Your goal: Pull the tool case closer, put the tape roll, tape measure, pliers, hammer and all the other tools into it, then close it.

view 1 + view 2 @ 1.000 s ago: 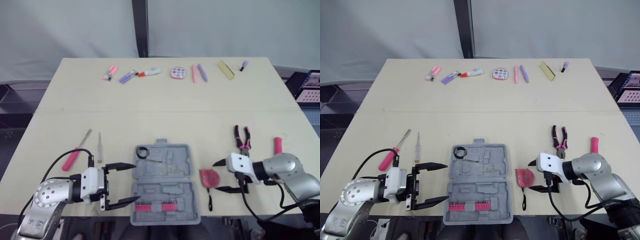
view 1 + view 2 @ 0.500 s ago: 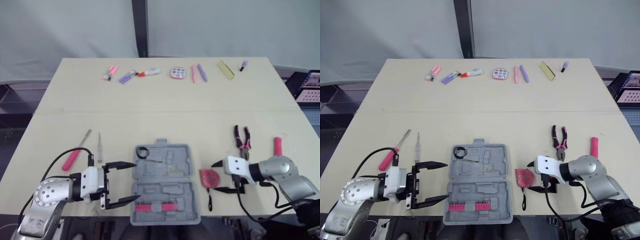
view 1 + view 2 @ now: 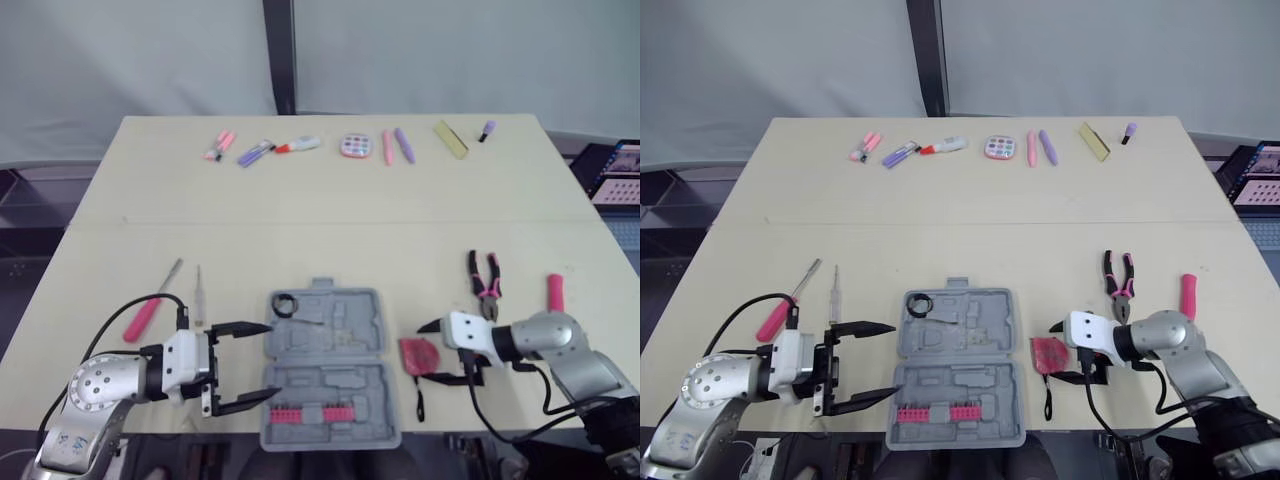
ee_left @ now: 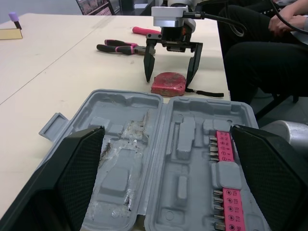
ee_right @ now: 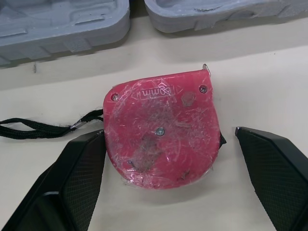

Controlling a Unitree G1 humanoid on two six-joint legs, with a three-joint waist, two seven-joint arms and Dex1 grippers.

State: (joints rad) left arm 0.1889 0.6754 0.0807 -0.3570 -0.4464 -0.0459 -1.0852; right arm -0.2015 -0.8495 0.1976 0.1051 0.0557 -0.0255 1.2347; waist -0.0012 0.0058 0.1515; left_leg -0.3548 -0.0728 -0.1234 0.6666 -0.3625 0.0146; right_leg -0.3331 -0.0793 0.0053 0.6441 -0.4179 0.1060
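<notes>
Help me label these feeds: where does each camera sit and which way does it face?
Left eye view: on the head, facing forward and down over the table; left gripper and right gripper show on their arms.
Right eye view: beside it, same scene.
Left wrist view: on the left wrist, facing across the open tool case to the right gripper; own fingers show.
Right wrist view: on the right wrist, facing the tape measure between its own fingers.
Shared: both wrist views show the tape measure.
</notes>
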